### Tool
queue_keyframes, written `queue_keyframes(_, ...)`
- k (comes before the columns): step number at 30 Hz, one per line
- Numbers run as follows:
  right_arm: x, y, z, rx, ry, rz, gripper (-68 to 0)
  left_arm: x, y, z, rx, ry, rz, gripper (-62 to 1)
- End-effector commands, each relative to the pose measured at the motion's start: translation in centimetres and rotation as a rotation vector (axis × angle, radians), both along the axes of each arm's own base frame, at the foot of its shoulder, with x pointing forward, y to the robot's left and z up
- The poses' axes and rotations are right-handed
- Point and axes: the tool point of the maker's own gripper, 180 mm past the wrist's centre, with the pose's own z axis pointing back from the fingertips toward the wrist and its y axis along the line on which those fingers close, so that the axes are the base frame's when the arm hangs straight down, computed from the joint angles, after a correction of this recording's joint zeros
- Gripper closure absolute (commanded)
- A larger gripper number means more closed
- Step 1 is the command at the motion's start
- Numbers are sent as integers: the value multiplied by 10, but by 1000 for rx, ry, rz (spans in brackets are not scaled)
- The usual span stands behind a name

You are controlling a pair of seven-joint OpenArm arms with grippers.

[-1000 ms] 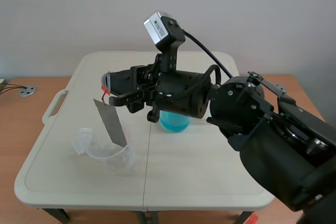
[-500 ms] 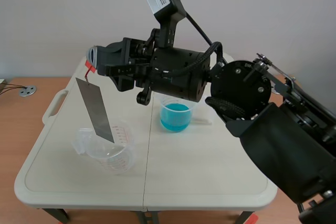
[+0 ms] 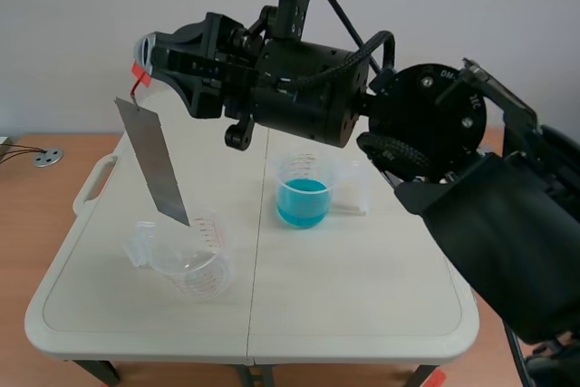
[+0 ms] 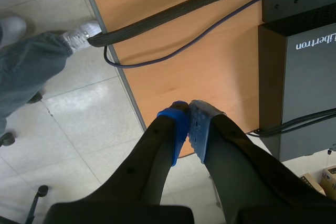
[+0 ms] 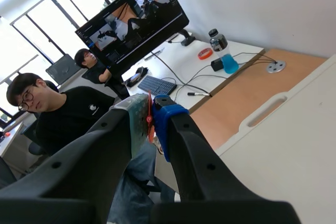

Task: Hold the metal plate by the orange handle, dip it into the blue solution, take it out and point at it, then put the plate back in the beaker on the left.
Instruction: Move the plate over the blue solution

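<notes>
Left gripper [image 4: 189, 129]: pads pressed together, holding nothing. Right gripper [image 3: 147, 53]: raised at table's [image 3: 362, 296] left, clamped on orange handle [image 3: 139, 72]. Plate [image 3: 154, 160] hangs tilted over empty beaker [image 3: 188, 260]. Blue beaker [image 3: 303, 195] stands to its right.

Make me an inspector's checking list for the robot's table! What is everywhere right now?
Surface: pale folding table, wooden desk beside it.
Job's things: metal plate hangs by its orange handle over the clear beaker; blue solution sits in the second beaker.
Clutter: round metal disc on the desk.
Hands: right hand shut on the orange handle; left hand shut on nothing, away from the table.
Cables: black cables ahead of the left hand.
Surroundings: monitor, bottle, seated person.
</notes>
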Motion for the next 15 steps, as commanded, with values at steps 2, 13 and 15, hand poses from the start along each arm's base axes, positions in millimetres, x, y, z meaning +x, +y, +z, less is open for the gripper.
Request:
queue_keyframes(2, 1, -5, 24, 42, -48, -4, -15, 0, -7, 3, -22, -3, 2, -16)
queue_keyframes(13, 6, -31, 58, 68, -109, -60, -15, 6, -12, 5, -33, -19, -7, -16)
queue_keyframes(15, 8, -37, 62, 62, -120, -75, -15, 7, -14, 7, -38, -24, -10, -16)
